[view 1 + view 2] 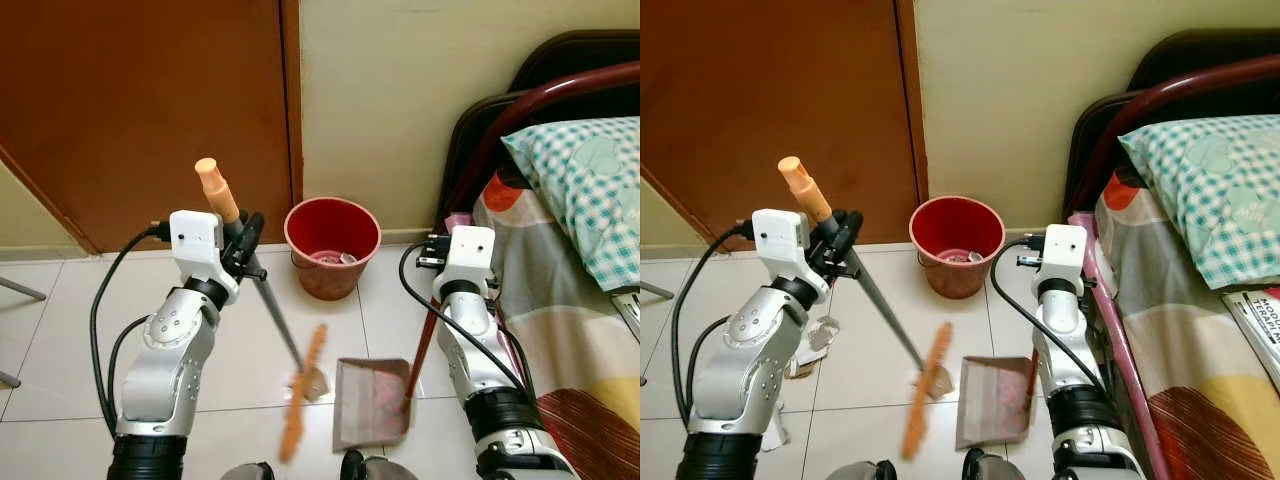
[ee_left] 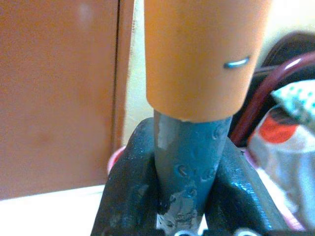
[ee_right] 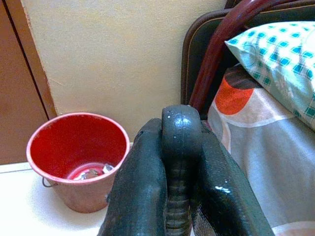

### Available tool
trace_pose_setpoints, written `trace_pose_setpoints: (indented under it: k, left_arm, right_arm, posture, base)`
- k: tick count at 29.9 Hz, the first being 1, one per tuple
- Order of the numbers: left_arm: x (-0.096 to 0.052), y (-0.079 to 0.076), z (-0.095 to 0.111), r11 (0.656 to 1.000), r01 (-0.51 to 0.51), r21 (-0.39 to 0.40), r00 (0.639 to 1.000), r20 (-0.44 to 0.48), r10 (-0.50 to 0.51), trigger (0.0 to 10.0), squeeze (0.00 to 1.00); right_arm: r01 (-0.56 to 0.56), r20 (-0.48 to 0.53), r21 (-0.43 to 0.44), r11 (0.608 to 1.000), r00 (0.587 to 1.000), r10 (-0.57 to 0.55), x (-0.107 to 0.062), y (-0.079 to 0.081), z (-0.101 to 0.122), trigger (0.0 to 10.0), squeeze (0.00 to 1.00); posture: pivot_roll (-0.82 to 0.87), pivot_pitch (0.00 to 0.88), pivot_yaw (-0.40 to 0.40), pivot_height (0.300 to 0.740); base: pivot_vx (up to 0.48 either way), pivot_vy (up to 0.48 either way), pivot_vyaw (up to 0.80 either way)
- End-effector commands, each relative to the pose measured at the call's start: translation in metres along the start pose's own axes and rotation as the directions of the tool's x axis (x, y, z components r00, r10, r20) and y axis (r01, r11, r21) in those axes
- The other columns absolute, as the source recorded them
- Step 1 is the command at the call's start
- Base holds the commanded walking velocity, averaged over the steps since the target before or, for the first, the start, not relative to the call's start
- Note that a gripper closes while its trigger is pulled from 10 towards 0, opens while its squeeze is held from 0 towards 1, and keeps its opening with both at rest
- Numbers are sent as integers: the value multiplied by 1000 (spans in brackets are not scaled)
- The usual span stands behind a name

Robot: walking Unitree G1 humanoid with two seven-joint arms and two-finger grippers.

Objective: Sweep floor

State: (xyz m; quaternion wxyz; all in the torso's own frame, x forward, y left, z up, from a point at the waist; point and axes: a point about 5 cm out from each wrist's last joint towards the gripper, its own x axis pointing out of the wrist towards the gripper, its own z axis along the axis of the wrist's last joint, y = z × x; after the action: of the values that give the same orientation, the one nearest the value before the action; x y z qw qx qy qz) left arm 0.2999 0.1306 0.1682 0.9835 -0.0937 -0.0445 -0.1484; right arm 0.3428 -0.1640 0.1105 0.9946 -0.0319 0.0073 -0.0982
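Basically left gripper (image 1: 243,236) was clenched on the broom (image 1: 268,300) handle, its bristles just beside the dustpan (image 1: 370,403) mouth to push debris in, while right gripper (image 3: 179,147) clamped the dustpan's handle, bucket (image 1: 332,246) just behind.

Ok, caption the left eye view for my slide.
Left gripper holds broom, right grips dustpan handle, before red bucket.

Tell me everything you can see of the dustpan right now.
The dustpan is a flat grey scoop, plastic by the look, lying on the white tiled floor with its open mouth toward the broom head, close beside it. A dark red handle rises from its back edge up to the right end effector, which is shut on the handle's black top. The red bucket stands apart beyond it.
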Motion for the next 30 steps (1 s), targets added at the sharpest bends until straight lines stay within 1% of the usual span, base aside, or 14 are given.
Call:
trace_pose_setpoints:
  k: [1, 5, 8, 11, 15, 18, 20, 22, 23, 24, 26, 27, 28, 30]
  left_arm:
    - [2, -3, 21, 999, 15, -45, 996, 91, -11, 10000, 0]
    - [6, 5, 31, 993, -25, -119, 991, 127, 40, 10000, 0]
    - [7, 14, 37, 993, -60, -102, 987, 144, 75, 10000, 0]
    - [5, 31, 45, 991, -137, 13, 979, 156, 133, 10000, 0]
    - [1, 41, 51, 972, -184, 145, 974, 162, 160, 10000, 0]
    - [-4, 44, 54, 963, -199, 182, 971, 166, 170, 10000, 0]
    - [-9, 47, 50, 954, -217, 206, 969, 160, 186, 10000, 0]
    - [-14, 53, 42, 946, -249, 208, 965, 140, 223, 10000, 0]
    - [-17, 56, 36, 937, -277, 211, 959, 125, 255, 10000, 0]
    - [-17, 56, 36, 937, -277, 211, 959, 125, 255, 10000, 0]
    - [-18, 57, 26, 933, -284, 222, 958, 97, 269, 10000, 0]
    - [-19, 57, 23, 932, -285, 225, 958, 87, 272, 10000, 0]
    - [-19, 57, 23, 932, -285, 225, 958, 87, 272, 10000, 0]
    - [-18, 53, 15, 936, -268, 229, 963, 62, 261, 10000, 0]
  right_arm:
    - [-6, 9, 13, 1000, 1000, 6, 1, 3, 1, 10000, 0]
    - [-23, 5, 24, 999, 1000, 23, 0, 7, 0, 10000, 0]
    - [-27, 4, 30, 999, 1000, 27, 1, 8, -1, 10000, 0]
    - [-31, 8, 28, 999, 999, 31, 1, 7, 0, 10000, 0]
    - [-73, 40, 8, 997, 997, 73, 1, 6, 5, 10000, 0]
    - [-130, 80, -14, 991, 988, 130, -1, 9, 11, 10000, 0]
    - [-213, 132, -58, 975, 967, 219, -4, 18, 19, 10000, 0]
    - [-316, 202, -136, 939, 919, 339, -10, 32, 32, 10000, 0]
    - [-377, 295, -247, 893, 848, 440, -18, 46, 49, 10000, 0]
    - [-377, 295, -247, 893, 848, 440, -18, 46, 49, 10000, 0]
    - [-412, 366, -383, 827, 754, 546, -28, 62, 64, 10000, 0]
    - [-420, 378, -420, 805, 725, 576, -32, 67, 67, 10000, 0]
    - [-420, 378, -420, 805, 725, 576, -32, 67, 67, 10000, 0]
    - [-451, 392, -453, 769, 674, 627, -40, 77, 71, 10000, 0]
  posture:
    - [87, 192, 13, 740]
    - [90, 196, 15, 740]
    - [90, 196, 15, 740]
    - [90, 196, 15, 740]
    - [99, 234, 9, 740]
    - [95, 237, -1, 740]
    - [93, 230, -6, 740]
    - [91, 227, -6, 740]
    - [91, 227, -6, 740]
    - [91, 227, -6, 740]
    - [82, 209, -5, 740]
    - [82, 209, -5, 740]
    - [82, 209, -5, 740]
    - [83, 194, -5, 740]
  base:
    - [0, 0, 0]
    - [0, 0, 0]
    - [0, 0, 0]
    - [0, 0, 0]
    - [0, 0, 0]
    - [0, 0, 0]
    - [0, 0, 0]
    - [0, 0, 0]
    - [0, 0, 0]
    - [0, 0, 0]
    - [0, 0, 0]
    - [0, 0, 0]
    - [0, 0, 0]
    - [0, 0, 0]
